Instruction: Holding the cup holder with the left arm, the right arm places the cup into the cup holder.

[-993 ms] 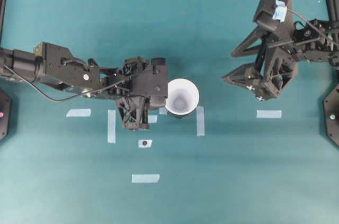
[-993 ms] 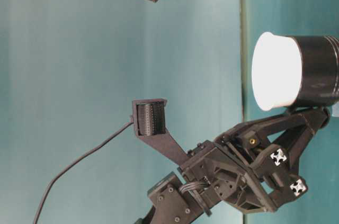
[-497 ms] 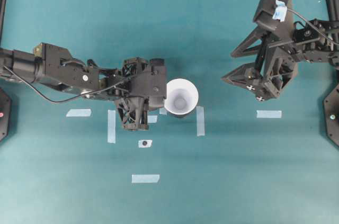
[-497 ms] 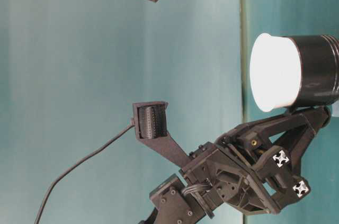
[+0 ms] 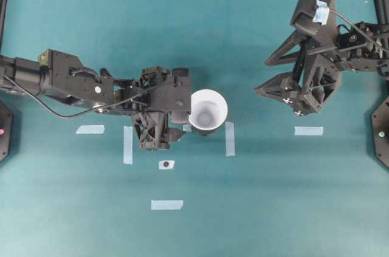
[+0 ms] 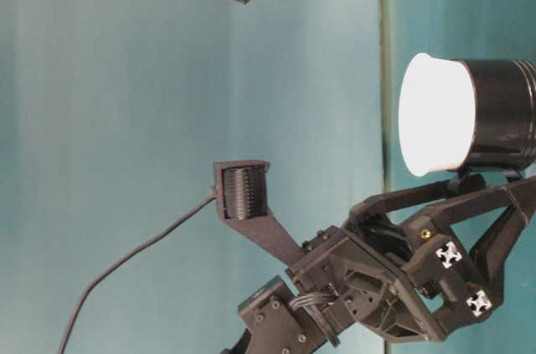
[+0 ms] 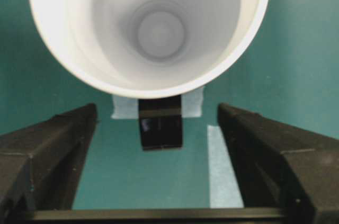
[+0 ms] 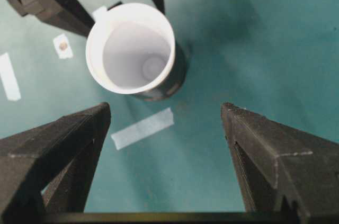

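Note:
The white cup (image 5: 208, 110) sits upright inside the glossy black cup holder (image 6: 502, 115), near the table's middle. In the left wrist view the cup (image 7: 153, 23) fills the top of the frame, and the holder's stubby handle (image 7: 160, 126) pokes out below its rim. My left gripper (image 5: 185, 111) is open, one finger on each side of the handle (image 7: 157, 110) and clear of it. My right gripper (image 5: 262, 76) hangs open and empty well to the right. From it I look down on the cup (image 8: 132, 49) and holder (image 8: 172, 81).
Pale tape strips lie on the teal table: one right of the holder (image 5: 230, 138), one left (image 5: 127, 144), others further out (image 5: 90, 129) (image 5: 309, 130) (image 5: 167, 205). A small marker with a black dot (image 5: 166, 164) lies below the left gripper.
My left gripper's jaws have spread wide off the holder's handle. The cup and holder stay put. The right arm has not moved.

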